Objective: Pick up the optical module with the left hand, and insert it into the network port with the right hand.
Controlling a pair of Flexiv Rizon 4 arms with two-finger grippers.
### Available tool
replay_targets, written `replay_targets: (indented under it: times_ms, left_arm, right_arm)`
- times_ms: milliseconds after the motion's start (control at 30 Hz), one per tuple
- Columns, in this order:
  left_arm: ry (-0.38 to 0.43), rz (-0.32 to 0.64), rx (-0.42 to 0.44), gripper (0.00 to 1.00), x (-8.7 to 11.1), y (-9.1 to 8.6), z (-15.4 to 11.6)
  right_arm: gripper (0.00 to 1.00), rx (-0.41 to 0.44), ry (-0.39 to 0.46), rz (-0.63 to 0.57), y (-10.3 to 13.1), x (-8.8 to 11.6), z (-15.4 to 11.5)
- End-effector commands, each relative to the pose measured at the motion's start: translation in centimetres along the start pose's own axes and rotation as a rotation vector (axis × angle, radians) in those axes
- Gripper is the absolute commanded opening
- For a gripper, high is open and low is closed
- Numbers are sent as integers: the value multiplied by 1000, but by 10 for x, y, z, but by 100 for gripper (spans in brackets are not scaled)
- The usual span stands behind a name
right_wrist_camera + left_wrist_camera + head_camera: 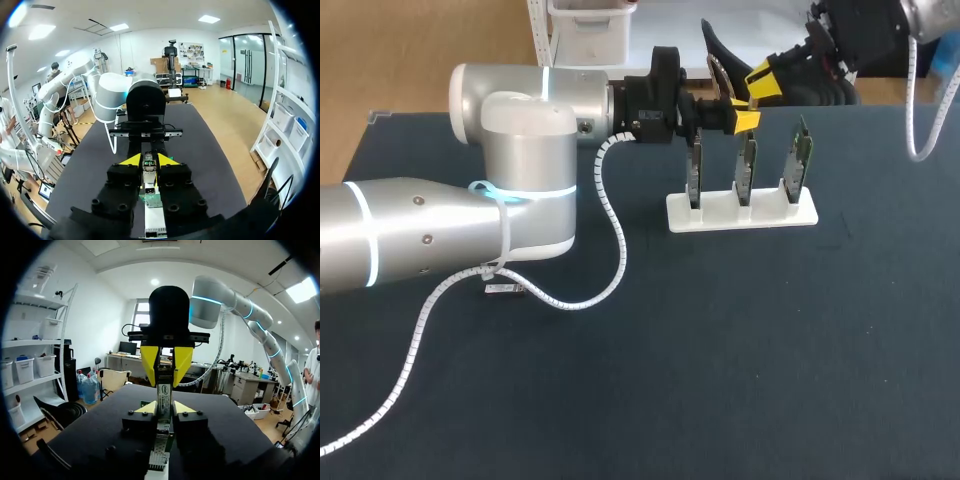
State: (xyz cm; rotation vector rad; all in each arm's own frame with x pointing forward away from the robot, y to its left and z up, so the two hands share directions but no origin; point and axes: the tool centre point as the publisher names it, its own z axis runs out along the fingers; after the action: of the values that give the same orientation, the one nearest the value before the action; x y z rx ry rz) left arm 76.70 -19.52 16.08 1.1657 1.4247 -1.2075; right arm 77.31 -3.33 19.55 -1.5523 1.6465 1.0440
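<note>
The optical module (163,396), a slim metal stick, hangs above the white stand (742,213) that carries three upright network port boards (746,168). My left gripper (728,108) is shut on its near end, yellow tips (145,408) pressed on either side. My right gripper (758,82) faces it from the far right; its yellow fingers (150,365) close on the module's other end. In the right wrist view the module (148,163) sits between my right gripper's (149,161) own tips, with a green board (150,198) just beneath.
The dark table (740,350) stretches wide in front of the stand. A small flat object (505,288) lies under my left arm, beside its white spiral cable (610,230).
</note>
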Motion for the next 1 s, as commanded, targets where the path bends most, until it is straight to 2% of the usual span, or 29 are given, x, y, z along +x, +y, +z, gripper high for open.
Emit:
replay_targets:
  times_ms: [33,267,467,633,833,933,1000]
  left_arm:
    - [3,0,2,100,-1,1,1]
    - [17,-20,3,100,0,2,-1]
    - [87,-46,22,100,3,4,-11]
    - [150,-28,30,100,2,2,-19]
    - [336,-51,56,100,16,7,-20]
    - [401,-40,75,100,20,7,-18]
    - [416,-25,68,100,20,7,-17]
  right_arm:
    - [0,1,-2,-2,0,2,0]
    - [0,0,-3,-7,0,2,-3]
    - [0,6,-14,-27,1,0,-4]
    - [0,11,-19,-32,1,0,-6]
    - [0,8,-14,-35,3,3,-7]
    - [0,7,-12,-33,4,4,-8]
    - [0,8,-11,-31,4,5,-9]
